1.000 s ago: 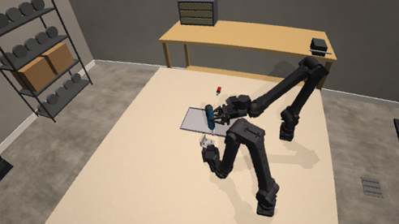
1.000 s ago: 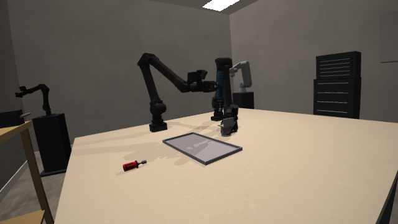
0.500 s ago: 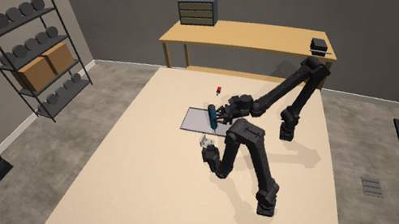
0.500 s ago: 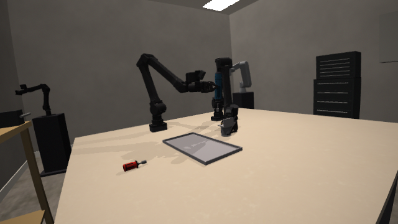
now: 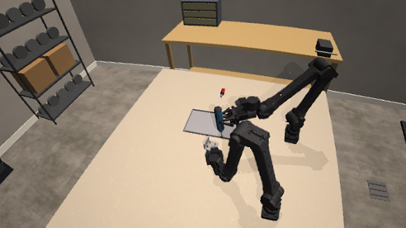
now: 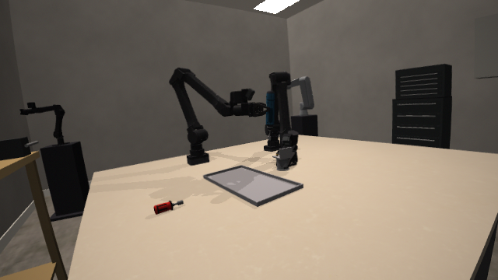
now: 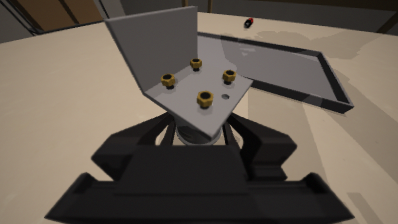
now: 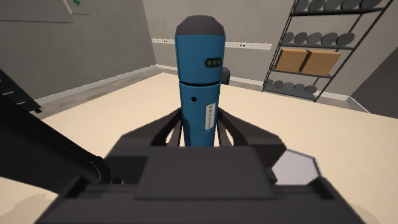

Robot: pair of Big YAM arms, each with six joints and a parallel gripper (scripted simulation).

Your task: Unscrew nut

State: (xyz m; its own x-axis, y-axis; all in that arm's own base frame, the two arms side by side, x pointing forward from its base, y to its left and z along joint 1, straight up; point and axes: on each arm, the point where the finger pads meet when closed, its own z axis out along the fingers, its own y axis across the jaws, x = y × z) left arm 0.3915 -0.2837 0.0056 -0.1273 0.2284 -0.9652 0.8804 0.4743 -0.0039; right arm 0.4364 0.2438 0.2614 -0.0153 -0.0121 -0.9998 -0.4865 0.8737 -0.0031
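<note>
Over the table, from the top: right gripper (image 5: 224,118) (image 6: 264,110) (image 8: 200,125) closed round the upright electric nut driver (image 5: 219,119) (image 6: 270,108) (image 8: 200,100), near the bracket (image 5: 208,143) (image 6: 285,152) (image 7: 160,50). Exterior: driver held high, moving away from the bracket. Left wrist: left gripper (image 5: 213,151) (image 6: 287,159) (image 7: 199,126) grips the standing joint module (image 6: 283,166) (image 7: 196,136), front nut (image 7: 205,99) apparently lowest; right wrist: barrel upright, next wanting carrying away, then putting down.
</note>
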